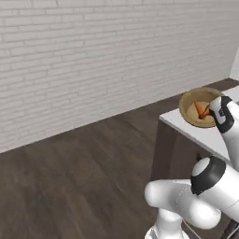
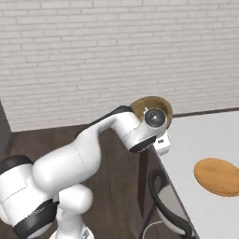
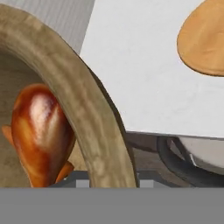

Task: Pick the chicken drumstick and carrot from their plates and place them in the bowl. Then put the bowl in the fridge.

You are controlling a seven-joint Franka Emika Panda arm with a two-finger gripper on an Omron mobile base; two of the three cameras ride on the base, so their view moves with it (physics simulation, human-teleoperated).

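Both foods already lie in the bowl (image 3: 94,127): the chicken drumstick (image 3: 41,133) rests against the carrot (image 1: 202,110) on its floor, just inside the rim that the hand (image 1: 223,112) has its fingers pinched together on. Stiff wood like this should carry rigidly, though held by one edge the load will likely tip it, so a level, slow lift suits. Beyond the hand, the empty plate (image 2: 219,176) sits on the worktop (image 2: 196,140).

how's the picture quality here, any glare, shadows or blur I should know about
Hand view: a bright sheen on the chicken drumstick, and the bowl rim is soft and cropped. Left base view: coarse, the carrot barely resolved. Right base view: flat even light, with faint shading under the wooden plate.
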